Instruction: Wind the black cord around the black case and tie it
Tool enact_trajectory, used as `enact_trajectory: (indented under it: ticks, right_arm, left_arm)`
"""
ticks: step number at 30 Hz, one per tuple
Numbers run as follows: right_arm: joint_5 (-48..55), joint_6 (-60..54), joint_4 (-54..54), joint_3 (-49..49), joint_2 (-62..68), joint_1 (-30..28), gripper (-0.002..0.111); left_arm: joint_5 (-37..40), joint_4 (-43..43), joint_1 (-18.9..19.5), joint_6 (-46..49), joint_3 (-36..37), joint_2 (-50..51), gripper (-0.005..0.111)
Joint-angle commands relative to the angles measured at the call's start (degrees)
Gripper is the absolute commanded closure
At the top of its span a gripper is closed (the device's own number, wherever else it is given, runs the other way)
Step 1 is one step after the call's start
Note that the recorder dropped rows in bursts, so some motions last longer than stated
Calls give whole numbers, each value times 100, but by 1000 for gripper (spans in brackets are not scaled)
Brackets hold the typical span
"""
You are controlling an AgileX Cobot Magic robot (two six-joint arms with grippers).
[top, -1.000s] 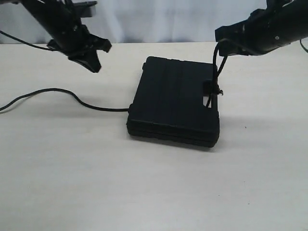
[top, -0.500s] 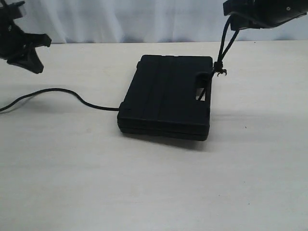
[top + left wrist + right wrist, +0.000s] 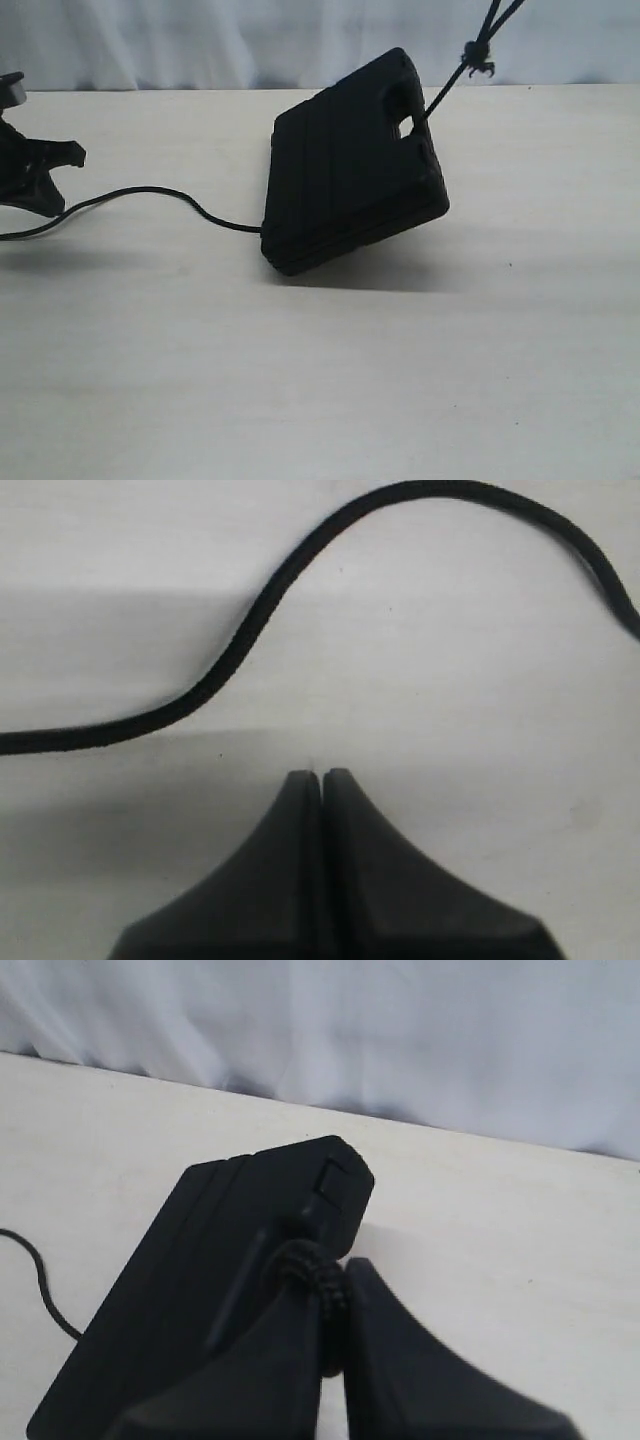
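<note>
The black case stands tilted: its handle side hangs in the air while the opposite edge rests on the table. The black cord lies on the table from the left edge to the case, passes through the handle slot and rises taut past its knot out of the top of the exterior view. My right gripper is shut on the cord above the case; it is out of the exterior view. My left gripper is low at the far left, shut and empty, beside the cord.
A pale tabletop carries everything, with the case's shadow under its raised side. A white curtain closes off the far edge.
My right gripper has risen out of the exterior view with the cord, tipping the case's handle side off the table. My left gripper has moved left and down to the cord.
</note>
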Motion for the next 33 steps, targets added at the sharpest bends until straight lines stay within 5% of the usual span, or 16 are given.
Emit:
enact_trajectory:
  ticks: [1, 8, 14, 24, 33]
  right_arm:
    - [5, 62, -123, 211, 46, 2, 104]
    - [16, 1175, -1685, 714, 120, 2, 104]
    - [-89, 1251, -1532, 832, 133, 2, 104]
    - [-279, 897, -1149, 982, 312, 2, 104]
    - [-268, 244, -473, 982, 383, 2, 104]
  left_arm:
    - [-62, -117, 3, 19, 96, -69, 107]
    - [73, -104, 3, 19, 107, -57, 107]
    - [190, 237, 28, -329, 107, 56, 106]
    - [835, 1577, 113, -2521, -463, 35, 69]
    - [597, 326, 113, -4393, -463, 627, 55]
